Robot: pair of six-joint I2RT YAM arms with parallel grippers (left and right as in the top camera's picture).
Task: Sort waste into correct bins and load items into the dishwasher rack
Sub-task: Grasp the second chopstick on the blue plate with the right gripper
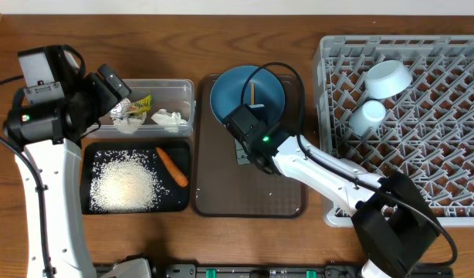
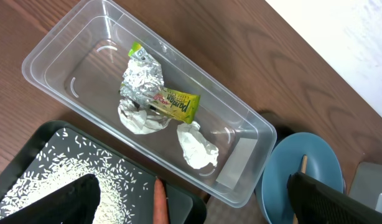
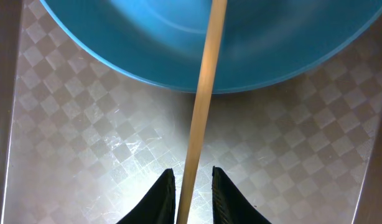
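Over the brown serving tray (image 3: 85, 137), my right gripper (image 3: 192, 177) has its jaws drawn close around a wooden chopstick (image 3: 203, 93), with a thin gap still showing on each side. The chopstick's far end lies across the blue plate (image 3: 241, 37). From overhead the right gripper (image 1: 251, 116) sits at the plate's (image 1: 233, 93) near edge. Wide open and holding nothing, my left gripper (image 2: 197, 199) hovers above the clear tub (image 2: 241, 118), which holds a yellow-green wrapper (image 2: 175, 104) and white tissue (image 2: 197, 146). Rice (image 1: 125, 185) and a carrot (image 1: 172, 166) lie in the black tray (image 1: 89, 207).
At the right stands the grey dishwasher rack (image 1: 453, 116), holding a white bowl (image 1: 387, 77) and a white cup (image 1: 368, 116). The brown serving tray (image 1: 248, 193) lies between the black tray and the rack. The right arm reaches in from the bottom right.
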